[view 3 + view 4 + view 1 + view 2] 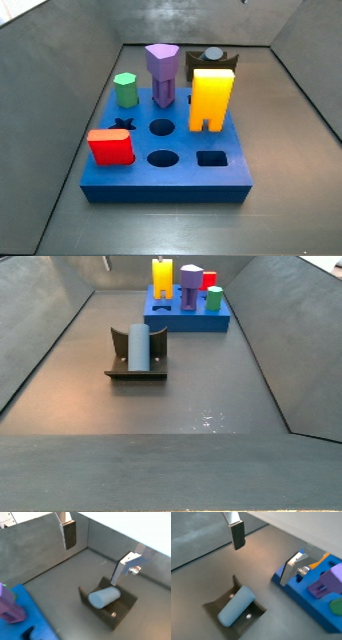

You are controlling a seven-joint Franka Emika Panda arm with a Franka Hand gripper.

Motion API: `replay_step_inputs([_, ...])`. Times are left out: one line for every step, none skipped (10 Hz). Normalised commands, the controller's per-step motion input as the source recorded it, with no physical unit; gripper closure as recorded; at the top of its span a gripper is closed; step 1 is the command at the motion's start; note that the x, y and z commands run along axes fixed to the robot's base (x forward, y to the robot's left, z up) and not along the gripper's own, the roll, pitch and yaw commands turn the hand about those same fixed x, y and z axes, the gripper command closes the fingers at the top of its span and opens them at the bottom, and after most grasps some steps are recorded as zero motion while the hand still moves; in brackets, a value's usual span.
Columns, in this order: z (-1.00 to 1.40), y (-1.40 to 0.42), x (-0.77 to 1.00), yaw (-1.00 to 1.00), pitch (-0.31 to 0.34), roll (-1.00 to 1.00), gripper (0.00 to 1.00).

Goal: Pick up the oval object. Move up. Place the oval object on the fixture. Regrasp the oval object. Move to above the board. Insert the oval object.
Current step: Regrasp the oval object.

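The oval peg (138,346) is seen lying on its side in the scooped top of the fixture (118,359), on the grey floor near the board (187,318), which stands further back and to the right in that side view. The peg's long axis is tilted along the scoop, running from near to far in that view; one rounded end face (101,598) is turned toward the camera in a wrist view. In another wrist view the peg (236,605) is shown lengthwise between the fixture's (213,605) raised sides.

The gripper (98,548) is held above the peg, clear of it, with its jaws spread wide and nothing between them. Its fingers (238,535) are seen well apart, one to each side of the fixture.

On the board (167,179) a purple column (162,73), a yellow block (211,99), a green peg (126,90) and a red block (110,147) are standing upright.
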Motion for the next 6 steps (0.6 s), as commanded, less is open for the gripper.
replay_step_inputs([0.00, -0.02, -0.04, 0.03, -0.049, 1.00, 0.00])
replay_step_inputs([0.00, -0.02, -0.04, 0.03, -0.051, 1.00, 0.00])
replay_step_inputs([0.01, -0.01, -0.03, 0.03, -0.051, 1.00, 0.00])
replay_step_inputs([0.02, -0.02, -0.02, 0.03, -0.048, 1.00, 0.00])
replay_step_inputs([0.01, -0.02, -0.01, 0.03, -0.045, 1.00, 0.00])
replay_step_inputs([0.00, -0.02, 0.00, 0.03, -0.041, 1.00, 0.00])
